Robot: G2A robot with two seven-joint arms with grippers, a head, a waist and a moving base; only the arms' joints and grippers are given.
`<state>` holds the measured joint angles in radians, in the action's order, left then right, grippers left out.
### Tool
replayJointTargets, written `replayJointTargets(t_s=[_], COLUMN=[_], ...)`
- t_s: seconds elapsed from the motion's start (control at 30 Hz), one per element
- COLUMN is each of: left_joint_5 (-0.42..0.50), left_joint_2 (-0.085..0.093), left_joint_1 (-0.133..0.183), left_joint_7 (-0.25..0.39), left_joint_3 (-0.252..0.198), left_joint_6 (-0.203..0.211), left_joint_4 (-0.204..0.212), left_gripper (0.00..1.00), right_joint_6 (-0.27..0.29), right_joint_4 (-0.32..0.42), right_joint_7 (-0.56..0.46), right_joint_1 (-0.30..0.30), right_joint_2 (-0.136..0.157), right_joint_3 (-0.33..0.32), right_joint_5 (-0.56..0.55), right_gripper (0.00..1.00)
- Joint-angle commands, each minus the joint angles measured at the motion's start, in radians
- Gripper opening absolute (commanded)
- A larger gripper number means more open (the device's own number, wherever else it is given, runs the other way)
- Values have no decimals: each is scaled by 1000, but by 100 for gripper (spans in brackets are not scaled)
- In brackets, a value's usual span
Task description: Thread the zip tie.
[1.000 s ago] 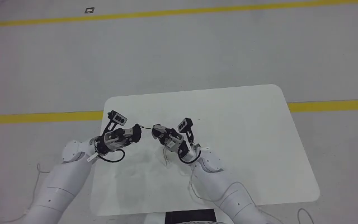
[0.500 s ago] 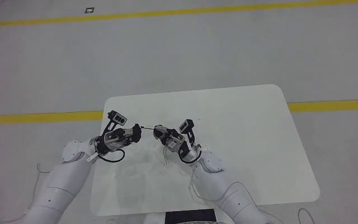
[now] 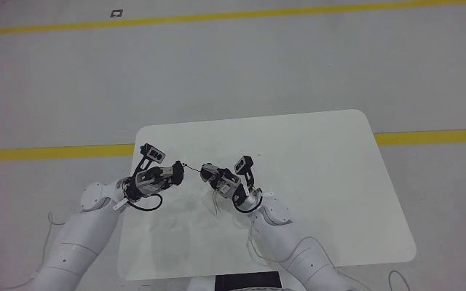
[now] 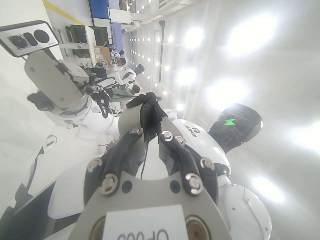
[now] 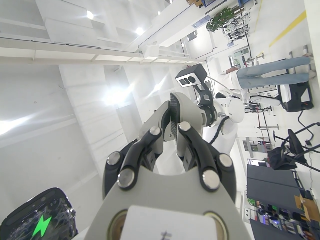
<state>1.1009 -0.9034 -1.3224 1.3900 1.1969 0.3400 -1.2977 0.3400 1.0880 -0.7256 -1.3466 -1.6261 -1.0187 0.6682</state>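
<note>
A thin black zip tie (image 3: 191,166) spans the short gap between my two grippers above the left part of the white table (image 3: 313,160). My left gripper (image 3: 179,169) is shut on one end. In the left wrist view the fingertips of the left gripper (image 4: 150,99) pinch the black strap, and the zip tie (image 4: 146,141) trails back between the fingers. My right gripper (image 3: 203,170) faces it from the right and is shut on the other end. In the right wrist view the pads of the right gripper (image 5: 172,103) press together and hide the tie.
The table reaches far to the right and toward the far edge with bare surface (image 3: 328,218). Thin loose strands (image 3: 215,205) hang under the right wrist. Yellow floor lines (image 3: 65,152) run past the table.
My right gripper has shifted slightly to the right, away from the left one. The left arm has kept still, and both grippers stay shut.
</note>
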Motion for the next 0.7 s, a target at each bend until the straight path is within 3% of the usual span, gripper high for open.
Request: replayJointTargets(t_s=[0.0,0.4,0.43,0.47,0.5,0.67], left_joint_5=[0,0,0,0,0,0], left_joint_2=[0,0,0,0,0,0], left_joint_1=[0,0,0,0,0,0], left_joint_7=[0,0,0,0,0,0], left_joint_3=[0,0,0,0,0,0], left_joint_6=[0,0,0,0,0,0], left_joint_4=[0,0,0,0,0,0], left_gripper=[0,0,0,0,0,0], right_joint_6=[0,0,0,0,0,0], right_joint_4=[0,-3,-2,-1,-2,3], right_joint_7=[2,19,21,19,18,-12], right_joint_1=[1,5,4,3,3,2], right_joint_2=[1,6,6,6,6,7], right_joint_3=[1,12,13,14,15,23], right_joint_5=[-1,-11,-9,-4,-3,11], right_gripper=[0,0,29,45,49,44])
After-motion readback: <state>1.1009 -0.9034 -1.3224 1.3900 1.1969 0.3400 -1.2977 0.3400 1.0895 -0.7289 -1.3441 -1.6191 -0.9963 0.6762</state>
